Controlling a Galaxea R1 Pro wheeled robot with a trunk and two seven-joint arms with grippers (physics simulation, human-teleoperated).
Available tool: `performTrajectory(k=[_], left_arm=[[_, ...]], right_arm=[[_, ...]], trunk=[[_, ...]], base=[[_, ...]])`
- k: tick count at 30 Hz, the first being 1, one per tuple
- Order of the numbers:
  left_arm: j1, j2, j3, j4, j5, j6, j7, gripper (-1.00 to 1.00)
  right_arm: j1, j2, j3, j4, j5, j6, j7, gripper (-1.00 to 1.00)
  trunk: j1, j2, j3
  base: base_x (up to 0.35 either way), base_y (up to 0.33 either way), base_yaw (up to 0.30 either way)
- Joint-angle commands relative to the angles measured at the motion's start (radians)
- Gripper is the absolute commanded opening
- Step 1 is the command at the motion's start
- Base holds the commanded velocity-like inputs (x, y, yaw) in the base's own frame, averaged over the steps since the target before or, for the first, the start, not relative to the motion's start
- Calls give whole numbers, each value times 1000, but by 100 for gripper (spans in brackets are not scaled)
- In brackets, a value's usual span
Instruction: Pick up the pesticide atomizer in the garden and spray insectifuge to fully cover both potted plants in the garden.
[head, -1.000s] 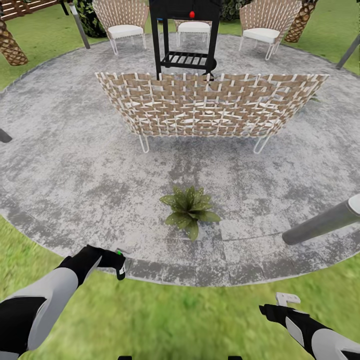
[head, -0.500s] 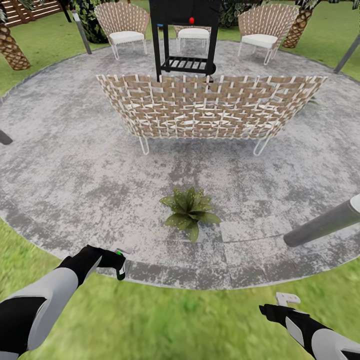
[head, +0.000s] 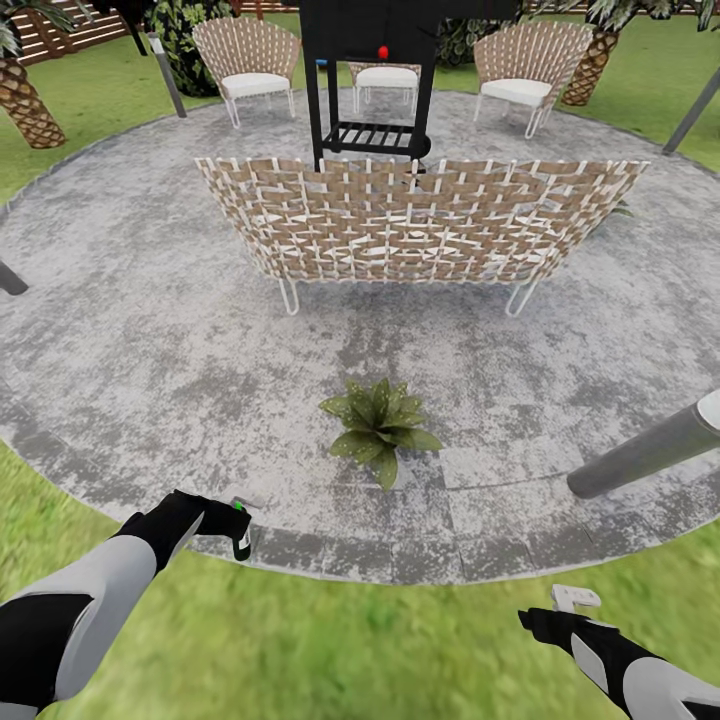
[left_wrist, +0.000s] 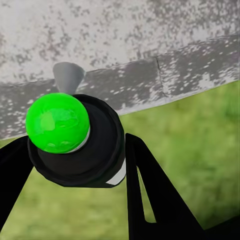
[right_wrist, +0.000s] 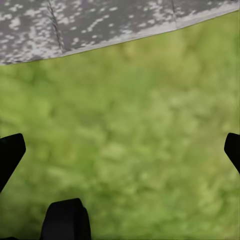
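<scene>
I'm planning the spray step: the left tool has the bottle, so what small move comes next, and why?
Probably ease the left tool forward toward the potted plant. The pesticide atomizer it grips hangs at the patio edge, short of the leaves.

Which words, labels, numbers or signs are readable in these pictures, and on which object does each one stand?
None can be read.
The pesticide atomizer in the left hand shows a pale patch, too small to read.
The black grill bears a red dot, no text.

Small black green-topped spray bottle (head: 241, 541) upright in left end effector (head: 232, 528) over patio edge; low green-leaved potted rosette (head: 380, 428) on grey paving (head: 150, 330), apart.
</scene>
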Motion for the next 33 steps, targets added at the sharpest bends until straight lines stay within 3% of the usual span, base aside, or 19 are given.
performTrajectory(k=[1,33], left_arm=[[0,0,-4,-3,0,6,-4,-100],[0,0,-4,-2,0,6,-5,-100]], right_arm=[[0,0,-8,-1,-2,3,5,100],[0,0,-8,0,-2,3,5,100]], trunk=[[0,0,-1],[0,0,43]], base=[[0,0,0],[0,0,-47]])
